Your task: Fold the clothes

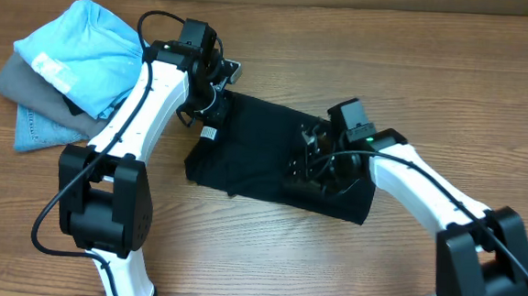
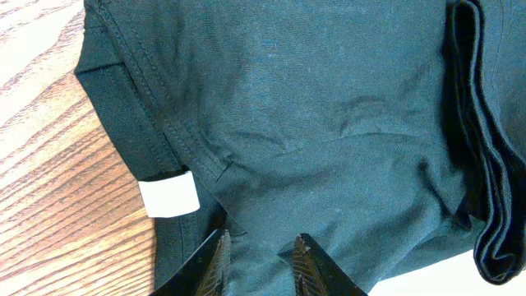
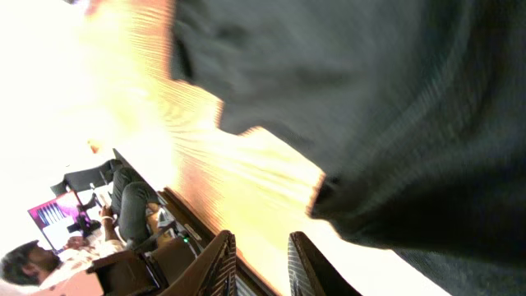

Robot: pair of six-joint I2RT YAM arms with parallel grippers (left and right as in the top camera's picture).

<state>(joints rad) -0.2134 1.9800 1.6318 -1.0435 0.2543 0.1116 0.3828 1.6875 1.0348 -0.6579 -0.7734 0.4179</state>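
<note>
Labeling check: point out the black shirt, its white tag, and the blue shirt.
black shirt (image 1: 256, 152), overhead view, middle of the fabric.
white tag (image 2: 168, 196), left wrist view, tag's center.
blue shirt (image 1: 87, 45), overhead view, top of the stack.

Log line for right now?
left gripper: open, at black shirt collar | right gripper: open, over shirt middle | clothes pile: stacked, far left

Surface: brown wood-grain table
Ctr: black cloth garment, lying flat
Top L: stack w/ light-blue shirt, grey cloth, blue denim
</note>
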